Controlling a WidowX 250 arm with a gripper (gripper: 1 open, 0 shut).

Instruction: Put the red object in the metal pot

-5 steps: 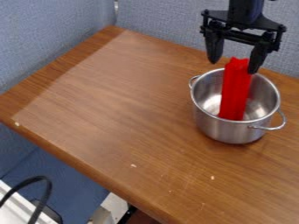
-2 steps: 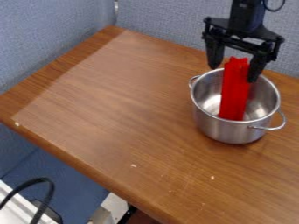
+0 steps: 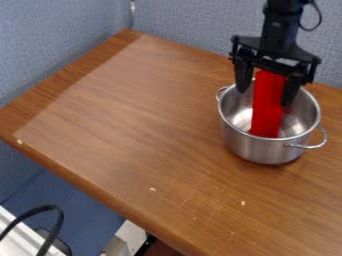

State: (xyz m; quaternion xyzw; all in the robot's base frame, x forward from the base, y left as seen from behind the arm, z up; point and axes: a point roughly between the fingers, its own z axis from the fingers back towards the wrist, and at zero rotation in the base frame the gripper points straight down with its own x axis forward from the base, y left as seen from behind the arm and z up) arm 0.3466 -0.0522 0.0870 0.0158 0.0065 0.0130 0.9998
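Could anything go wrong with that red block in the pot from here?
The red block leans upright in the metal pot, its top above the rim, so a nudge from the open jaws around its upper end might topple it. The arm's jaws also overlap the pot's far rim in this view; if they touch it, the pot could slide on the wooden table.

Blue-grey padded walls point(image 3: 67, 45); brown wooden table point(image 3: 127, 120), softly lit.

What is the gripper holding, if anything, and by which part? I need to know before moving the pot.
Nothing; the gripper is open around the upper end of the red block.
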